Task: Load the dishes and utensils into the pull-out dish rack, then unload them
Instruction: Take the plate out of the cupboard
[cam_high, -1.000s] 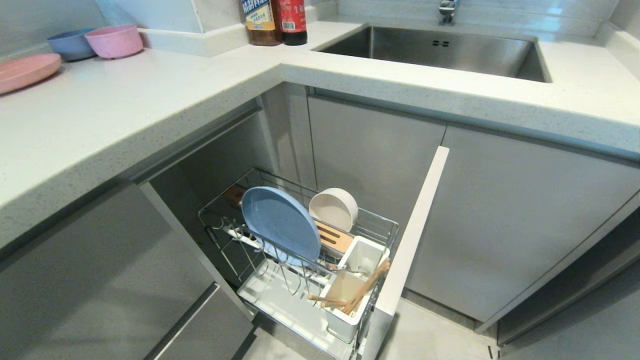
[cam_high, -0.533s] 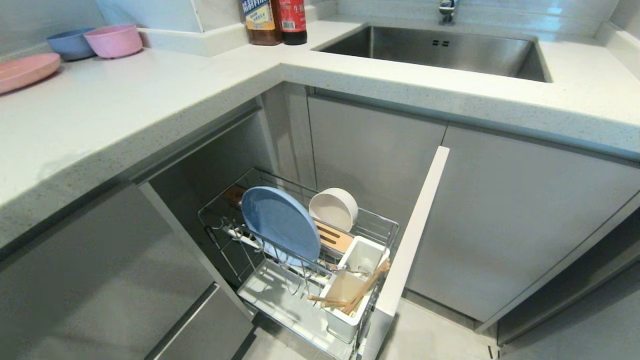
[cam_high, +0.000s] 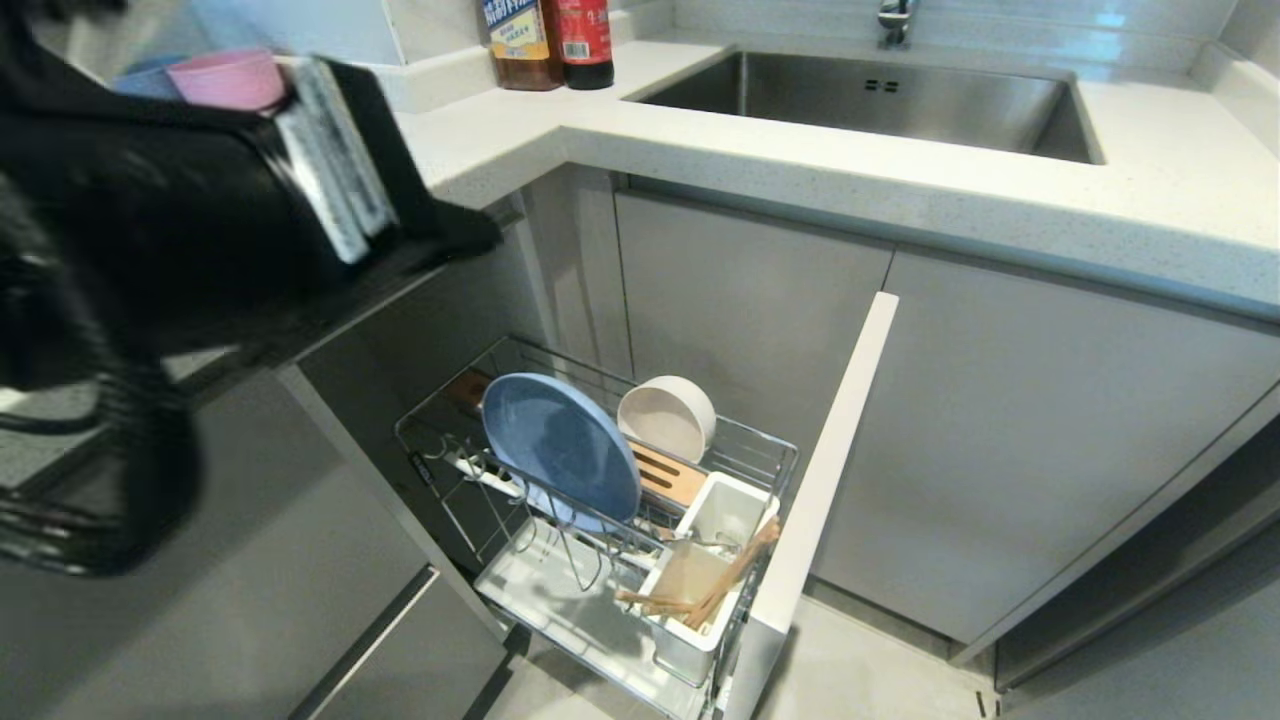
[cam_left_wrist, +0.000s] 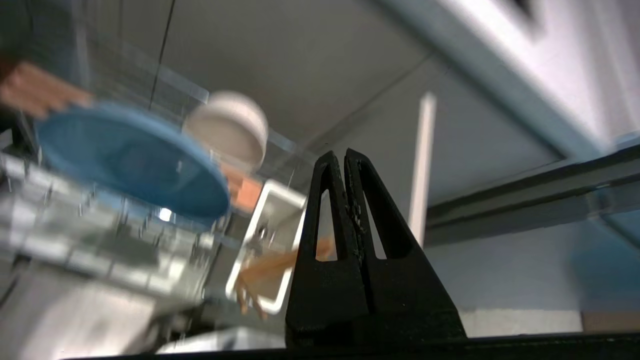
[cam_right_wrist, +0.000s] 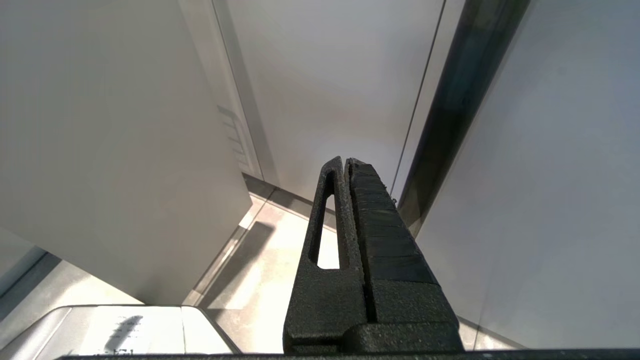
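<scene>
Reaching for the rack (cam_high: 600, 520), we have the left gripper (cam_left_wrist: 345, 155) up at the head view's left, fingers pressed together and empty, well above the plate (cam_high: 560, 445) and bowl (cam_high: 668, 415) standing in the wires, with chopsticks (cam_high: 715, 590) leaning in the holder (cam_high: 705, 560). With everything apparently loaded, we judge unloading is next, so we should spread the fingers before descending, come in from above over one rim, and lift straight up so nothing snags the wires. Our right gripper (cam_right_wrist: 346, 161) hangs low by the cabinet (cam_right_wrist: 125, 150), fingers pressed together, idle.
</scene>
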